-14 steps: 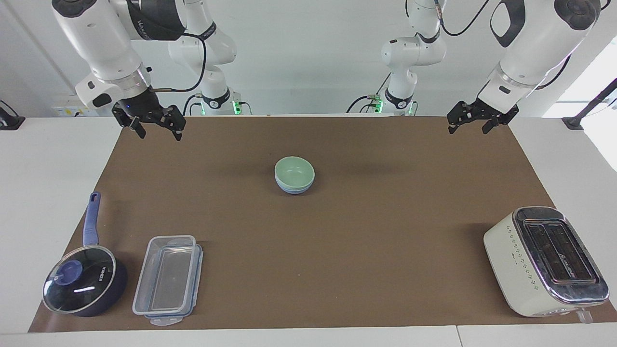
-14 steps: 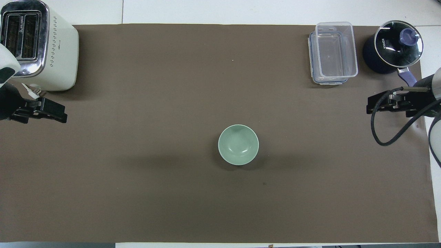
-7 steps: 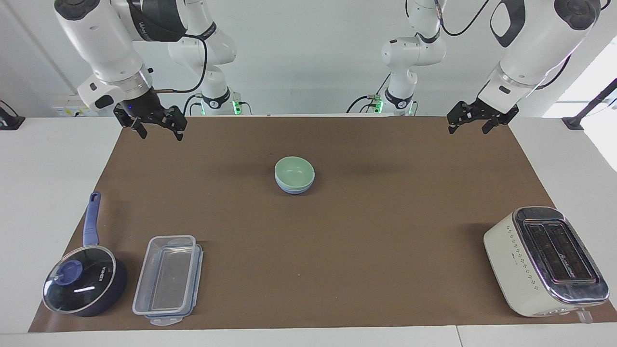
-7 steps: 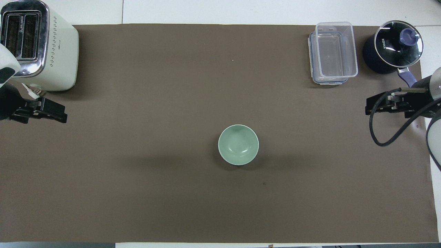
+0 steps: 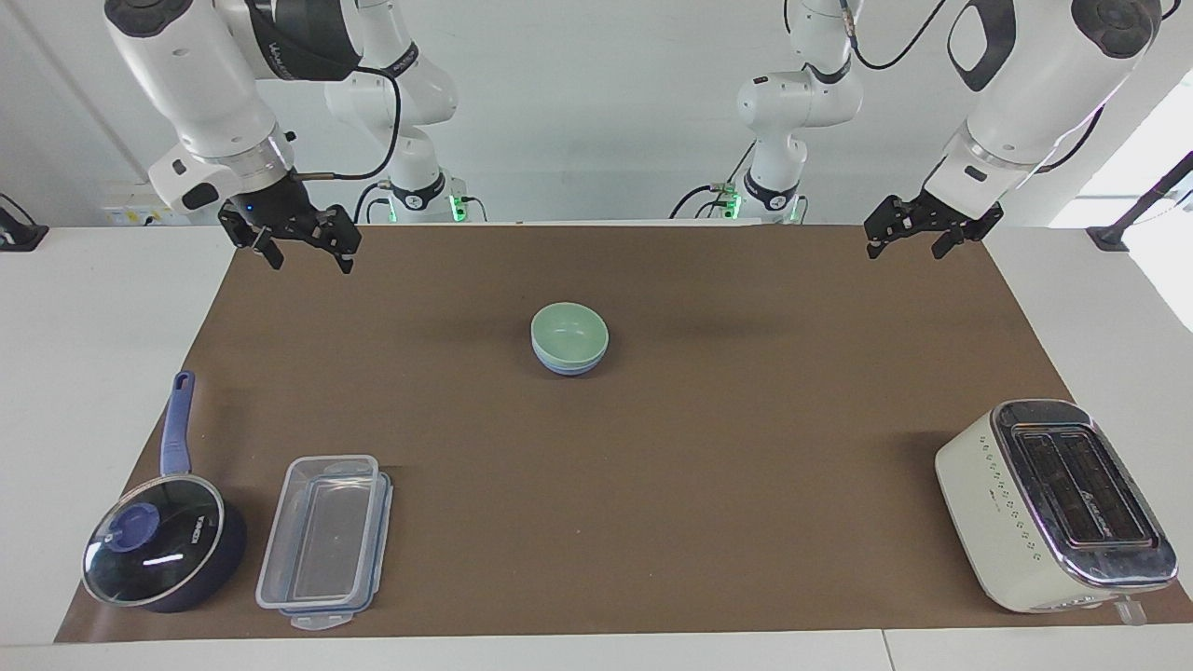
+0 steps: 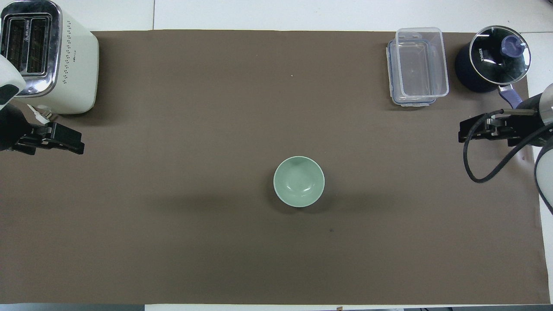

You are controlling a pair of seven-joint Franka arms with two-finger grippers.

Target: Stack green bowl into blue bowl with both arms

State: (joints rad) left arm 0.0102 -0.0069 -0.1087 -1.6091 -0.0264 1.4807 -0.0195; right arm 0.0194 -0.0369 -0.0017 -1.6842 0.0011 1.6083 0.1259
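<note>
Green bowl (image 5: 569, 333), pale mint, smooth and plain, sits upright nested inside the blue bowl (image 5: 570, 365), of which only a thin cornflower band shows under the green rim; from overhead the green bowl hides the blue one entirely. The stack stands near the middle of the brown mat (image 5: 708, 522), with bare mat on every side of it. At the mat's edge farthest from the robots stand a toaster (image 5: 1053, 503) toward the left arm's end, and a clear box (image 5: 324, 540) beside a lidded saucepan (image 5: 158, 545) toward the right arm's end; all three are well apart from the bowls. White table (image 5: 93, 373) borders the mat at both ends. Left gripper (image 5: 911, 240) hangs over the mat toward the left arm's end, about midway between its front and back edges, fingers spread and holding nothing. Right gripper (image 5: 303, 250) hangs over the matching spot at the right arm's end, fingers likewise spread and empty. The bowls lie between the two grippers, well apart from each, with open mat from either gripper to the stack
</note>
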